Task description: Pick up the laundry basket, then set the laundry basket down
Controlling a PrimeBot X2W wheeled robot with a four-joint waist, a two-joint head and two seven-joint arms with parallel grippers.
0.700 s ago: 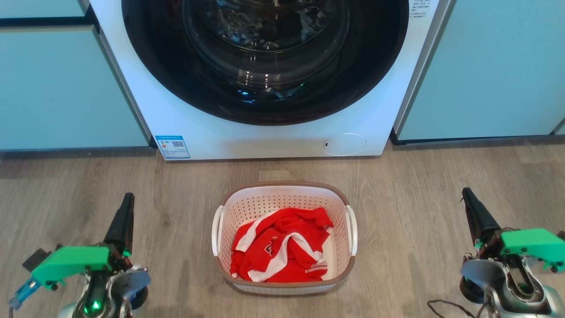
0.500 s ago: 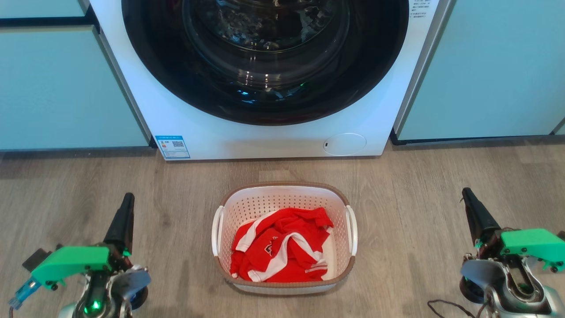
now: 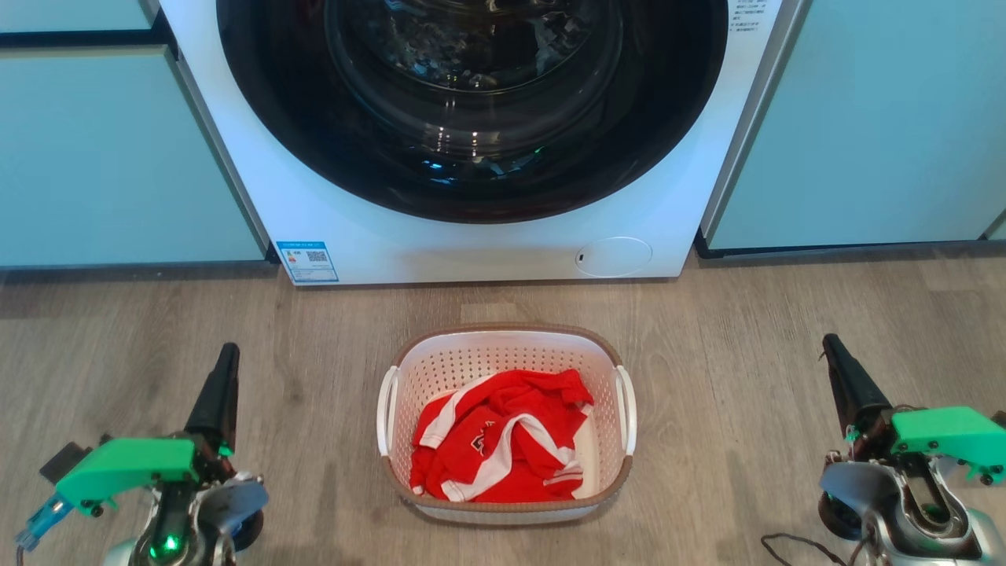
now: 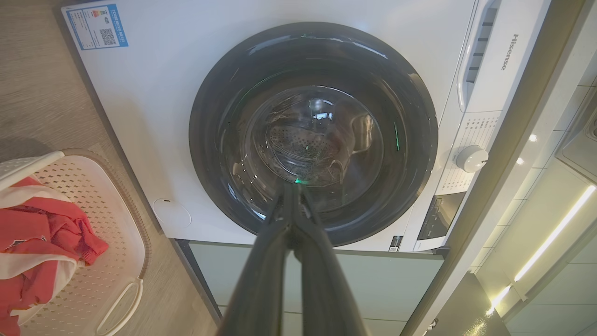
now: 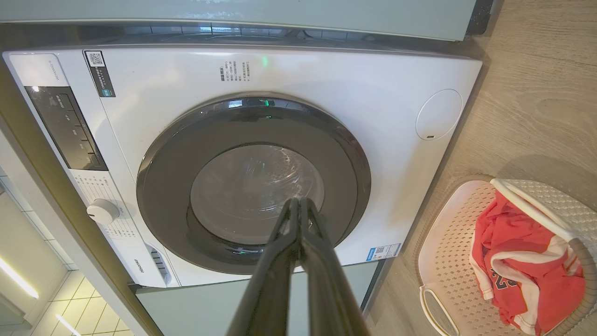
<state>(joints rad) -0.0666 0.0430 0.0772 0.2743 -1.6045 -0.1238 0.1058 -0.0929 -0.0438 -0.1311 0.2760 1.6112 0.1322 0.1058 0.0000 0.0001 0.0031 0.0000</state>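
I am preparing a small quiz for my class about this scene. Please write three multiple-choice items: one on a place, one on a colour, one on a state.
1. Where does the laundry basket stand?
A. on the floor in front of the washing machine
B. inside the drum
C. on a shelf

2. What colour is the garment in the basket?
A. blue
B. red with white bands
C. all black

3. What state are the left gripper and the right gripper in?
A. both shut, holding nothing
B. both shut on the basket's handles
C. both wide open

Answers:
1 A: the basket rests on the wood floor just below the machine's front.
2 B: the cloth is red with white stripes.
3 A: each gripper closes to a single tip, well apart from the basket on either side.
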